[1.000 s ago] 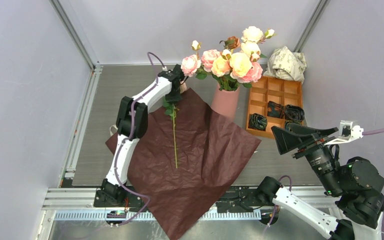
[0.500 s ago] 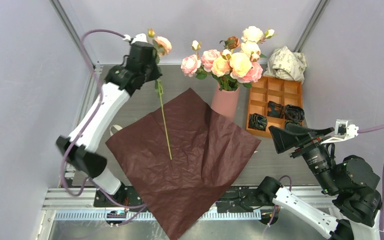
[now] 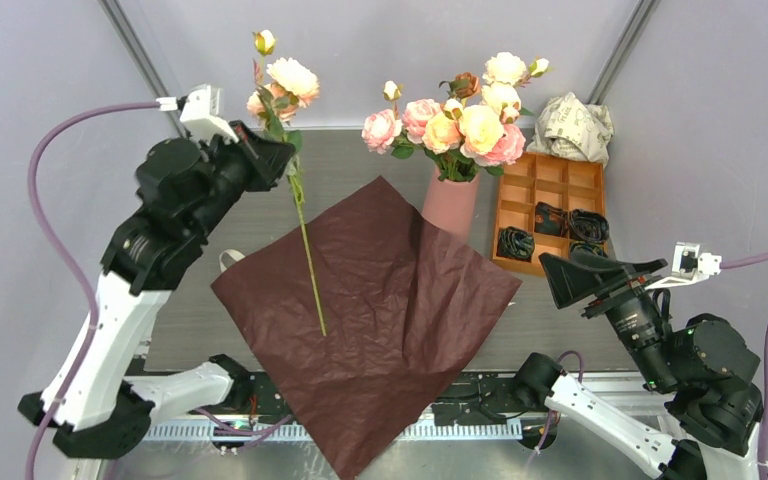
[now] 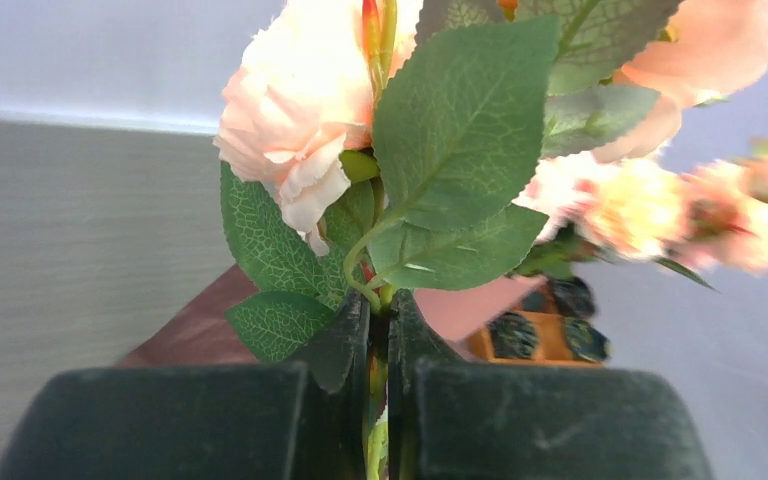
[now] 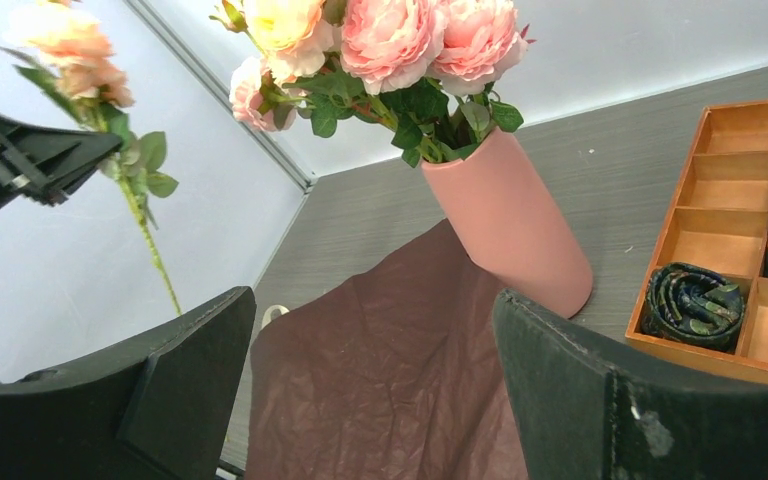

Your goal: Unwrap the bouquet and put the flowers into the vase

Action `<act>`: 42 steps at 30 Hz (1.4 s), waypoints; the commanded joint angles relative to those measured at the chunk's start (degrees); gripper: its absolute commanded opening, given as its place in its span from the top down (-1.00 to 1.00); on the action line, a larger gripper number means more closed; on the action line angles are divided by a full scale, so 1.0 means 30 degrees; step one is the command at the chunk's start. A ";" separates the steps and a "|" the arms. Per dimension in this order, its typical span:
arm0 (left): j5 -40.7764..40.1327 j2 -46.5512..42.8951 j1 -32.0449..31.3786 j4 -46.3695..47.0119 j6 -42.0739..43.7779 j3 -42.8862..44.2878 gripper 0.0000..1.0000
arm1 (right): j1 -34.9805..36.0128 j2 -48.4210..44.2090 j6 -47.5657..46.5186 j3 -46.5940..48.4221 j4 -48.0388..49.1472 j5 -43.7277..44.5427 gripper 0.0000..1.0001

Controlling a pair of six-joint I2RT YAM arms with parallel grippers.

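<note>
Up from the paper since a second ago, the left arm (image 3: 160, 220) now stands high over the far left corner of the tabletop (image 3: 258, 213), and the rose stem that lay on the sheet now hangs in the air beneath it. The right arm has barely shifted.

A dark red crinkled paper (image 3: 390, 330) lies spread flat across the middle of the tabletop, one corner hanging past the near edge. The right arm (image 3: 660, 340) sits by the near right corner, its jaws spread wide with nothing between them, facing the vase.

The vase (image 3: 450, 205), a pink cylinder, stands upright near the middle of the far edge, just beside the paper's far right border. Pink, peach and cream flowers (image 3: 465, 120) fill its mouth. To its right lies an orange tray (image 3: 537, 172) with a few dark rolled things (image 3: 570, 222) in its compartments, and a crumpled white paper ball (image 3: 572, 125) sits behind it in the far right corner.

The left jaws are pressed together on the held stem (image 3: 305, 240), just under its leaves (image 4: 460, 150). Its peach blooms (image 3: 290, 78) stand above the jaws, and its thin lower end points down over the left half of the paper.
</note>
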 commanded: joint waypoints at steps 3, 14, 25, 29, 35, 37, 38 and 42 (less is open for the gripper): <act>0.7236 -0.3970 -0.0270 0.7269 0.1279 -0.2783 1.00 | 0.0054 0.0055 0.0733 0.0033 0.0584 0.0077 -0.87; 1.5388 -0.2887 -0.0355 1.6442 -0.2665 -0.3598 1.00 | 0.0044 -0.0076 0.1201 0.0061 0.0226 0.0334 -0.87; 1.3550 0.2716 -0.5045 1.5923 0.2492 0.1083 1.00 | 0.0054 -0.0486 0.0807 0.0102 -0.0523 0.1379 -0.88; 1.1698 0.4544 -0.6587 1.5053 0.4789 0.3387 1.00 | 0.0059 -0.0800 0.0621 0.0094 -0.0702 0.1696 -0.88; 0.8579 0.6936 -0.9464 1.4960 0.8993 0.5577 1.00 | 0.0059 -0.0965 0.0172 0.0138 -0.1062 0.2237 -0.89; 0.7278 0.7703 -1.1017 1.4955 1.1308 0.6065 1.00 | 0.0054 -0.0994 0.0024 0.0150 -0.1103 0.2368 -0.89; 0.6625 0.8091 -1.1670 1.5017 1.2391 0.6313 1.00 | 0.0055 -0.1009 -0.0066 0.0143 -0.1092 0.2427 -0.89; 0.4827 0.9668 -1.3244 1.6017 1.5535 0.6822 1.00 | 0.0050 -0.0896 -0.0436 0.0095 -0.1079 0.2656 -0.90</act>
